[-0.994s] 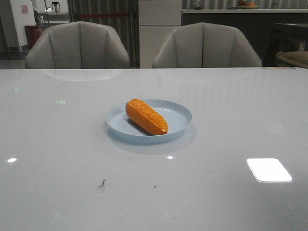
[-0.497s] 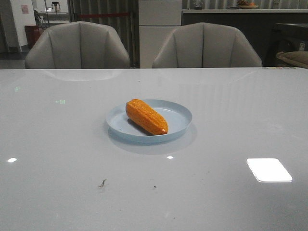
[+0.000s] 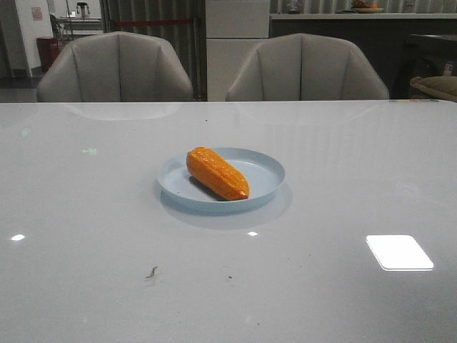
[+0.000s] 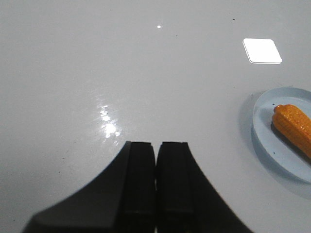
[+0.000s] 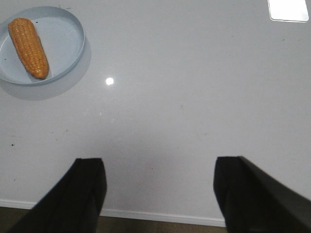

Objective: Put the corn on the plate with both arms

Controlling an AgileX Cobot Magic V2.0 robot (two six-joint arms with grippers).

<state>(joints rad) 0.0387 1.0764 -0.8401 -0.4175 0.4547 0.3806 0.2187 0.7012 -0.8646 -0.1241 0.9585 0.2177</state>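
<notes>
Nothing moved since earlier frames. Corn (image 3: 217, 173) lies on plate (image 3: 265, 174), task looks done. Left gripper (image 4: 156, 160) fingers together, right gripper (image 5: 160, 182) fingers apart, both well clear of plate. You risk nudging plate if arms swing back.

Bare bench (image 3: 343, 193) lies all round the plate (image 3: 268, 171); only the corn (image 3: 217, 172) sits on it.

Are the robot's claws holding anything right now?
No, nothing is held. The left claw is shut on nothing, the right claw is open, and the corn lies on the plate.
</notes>
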